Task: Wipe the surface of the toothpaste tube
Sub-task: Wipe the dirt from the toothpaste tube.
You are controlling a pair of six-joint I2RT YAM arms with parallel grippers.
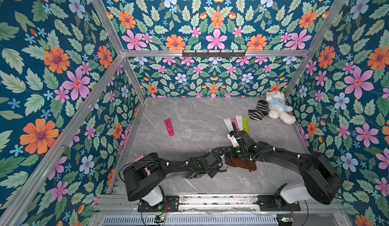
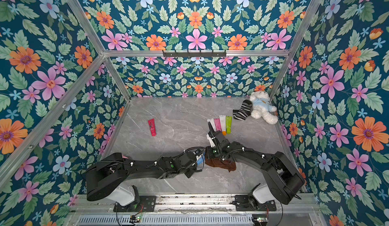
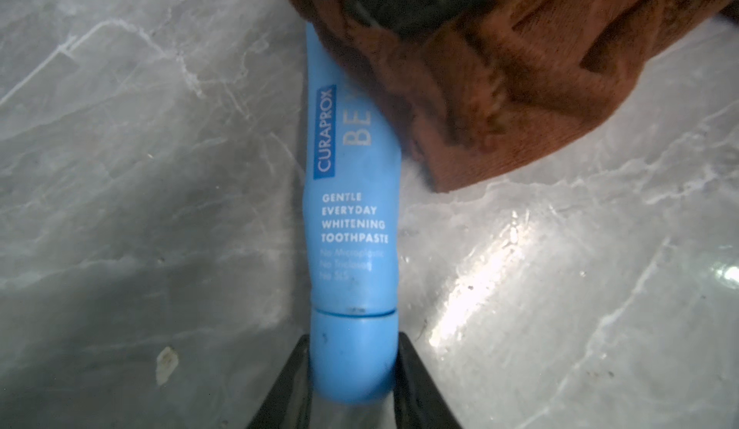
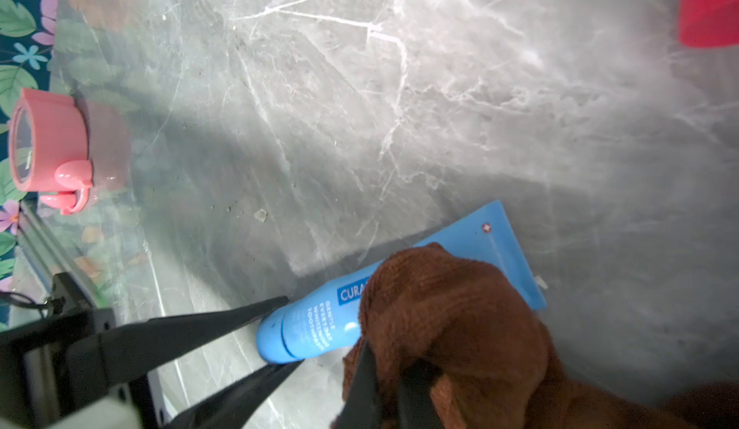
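Front and centre on the grey marble table (image 1: 189,113), the blue toothpaste tube (image 3: 352,207) lies flat, label up, between your two arms. Your left gripper (image 3: 354,339) brackets the cap end, jaws partly apart and close against both sides of the cap; whether they are truly pinching it cannot be told. Your right gripper (image 4: 391,353) is clamped tight on a bunched brown cloth (image 4: 440,307), which rests on the flat tail half of the tube and hides part of the label. To wipe well, make sure the cap end is anchored. Then press the cloth down lightly and draw it along the tube toward the crimped end, so the tube neither buckles nor skids. The half nearest the cap looks uncovered and probably needs a pass too. In both top views your left arm (image 1: 168,168) reaches in low, your right arm (image 2: 248,157) bends inward, and the wrists almost meet above the cloth.
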